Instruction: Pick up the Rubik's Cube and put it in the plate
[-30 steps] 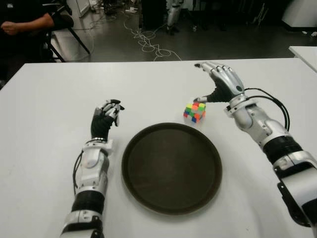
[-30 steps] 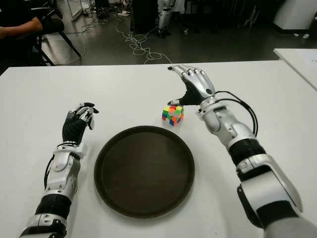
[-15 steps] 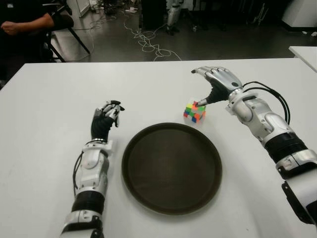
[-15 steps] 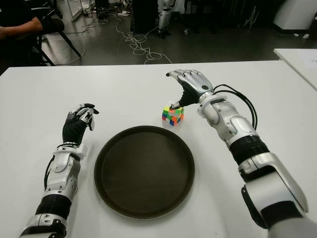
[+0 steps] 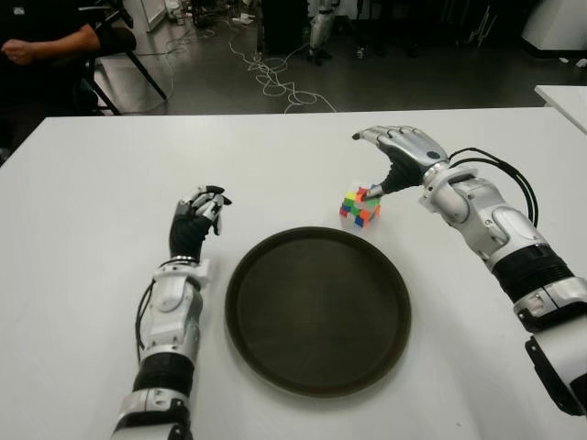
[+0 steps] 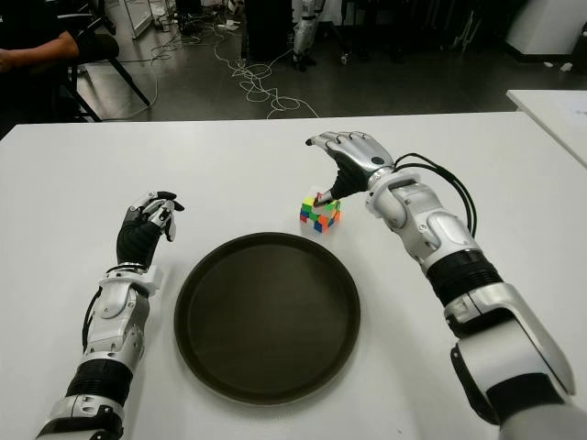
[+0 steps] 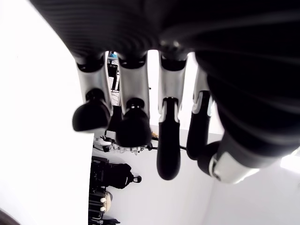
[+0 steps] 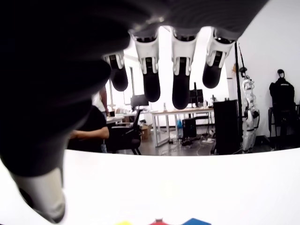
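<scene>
Left eye view: the small multicoloured plastic Rubik's Cube [image 5: 360,205] sits on the white table [image 5: 83,229], just beyond the far right rim of the round dark brown plate [image 5: 317,312], not in it. I judge it light, rigid, smooth-sided and a bit slick, not fragile, so I'd take it across two opposite flat faces, thumb on one and fingers on the other, rather than by the corners. My silver right hand [image 5: 401,153] arches over the cube from the far right side, forearm coming in low from the right, palm down; the thumb tip looks to be touching the cube's top edge, while the four fingers reach out past it and grip nothing. My black-and-silver left hand [image 5: 194,218] shows left of the plate, idle, fingers loosely curled upward. Right eye view: same layout; the cube [image 6: 319,211] is near the plate rim [image 6: 197,266] but apart from it, and the right hand [image 6: 353,160] hangs above it with the thumb down at the top face. Left wrist view: the left hand's fingers [image 7: 129,126] hang half bent with gaps between them, nothing in them. Right wrist view: the right hand's fingers [image 8: 180,70] are extended and spread, empty, with slivers of the cube's coloured top at the bottom edge below the palm, so the grasp is not yet closed.
</scene>
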